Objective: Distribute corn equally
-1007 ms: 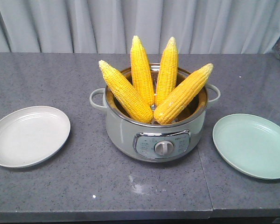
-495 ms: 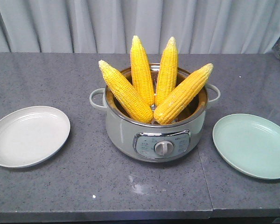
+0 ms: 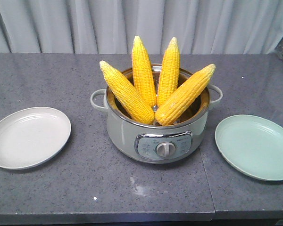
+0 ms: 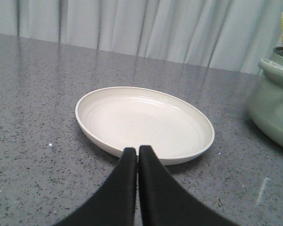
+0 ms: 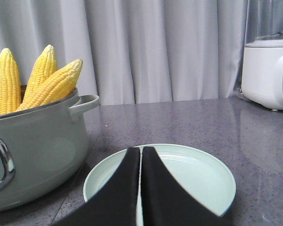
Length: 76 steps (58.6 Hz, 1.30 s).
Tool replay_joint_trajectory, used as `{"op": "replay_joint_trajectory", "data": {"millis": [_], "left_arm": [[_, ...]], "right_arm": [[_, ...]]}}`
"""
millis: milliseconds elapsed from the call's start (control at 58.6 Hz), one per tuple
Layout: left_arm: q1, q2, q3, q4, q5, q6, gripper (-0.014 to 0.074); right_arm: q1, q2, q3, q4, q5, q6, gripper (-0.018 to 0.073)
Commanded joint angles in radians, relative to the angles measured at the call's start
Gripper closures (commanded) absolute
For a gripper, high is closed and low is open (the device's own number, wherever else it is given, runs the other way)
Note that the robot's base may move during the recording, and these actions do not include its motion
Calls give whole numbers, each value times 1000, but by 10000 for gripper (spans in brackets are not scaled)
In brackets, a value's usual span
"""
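Both my grippers are pressed shut with nothing between the fingers. The left gripper [image 4: 137, 151] is low over the grey counter [image 4: 33, 155], at the near rim of the cream plate [image 4: 146, 117]. The right gripper [image 5: 141, 151] is before the pale green plate [image 5: 198, 174], and my fingers cover its near edge. Neither gripper shows in the front view, and each wrist view cuts the fingers off at its bottom edge. Between the two plates, apart from each, stands the grey-green pot [image 3: 132, 132] with a dial on its front. All four cobs of corn [image 3: 144, 75] stand in it, butts hidden inside and tips fanned upward. My left wrist view catches only one tip at its right edge, while the right one shows three cobs. Far right, a white blender base [image 5: 266, 75] with its top cut off is plain only from the right wrist. A pleated curtain [image 3: 85, 23] closes the back.
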Motion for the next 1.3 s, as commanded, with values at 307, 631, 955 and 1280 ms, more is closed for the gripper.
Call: {"op": "replay_joint_trajectory", "data": {"millis": [307, 631, 955, 1280], "left_arm": [[0, -14, -29, -125, -207, -223, 603], [0, -14, -29, -125, -329, -238, 603], [0, -14, -29, -149, -372, -496, 603], [-1, -14, -166, 20, -315, -548, 592]], "right_arm": [[-8, -5, 17, 112, -152, 141, 564], [-8, -5, 17, 187, -207, 221, 564], [-8, -5, 17, 187, -196, 223, 564], [-8, 7, -212, 148, -10, 244, 560]]}}
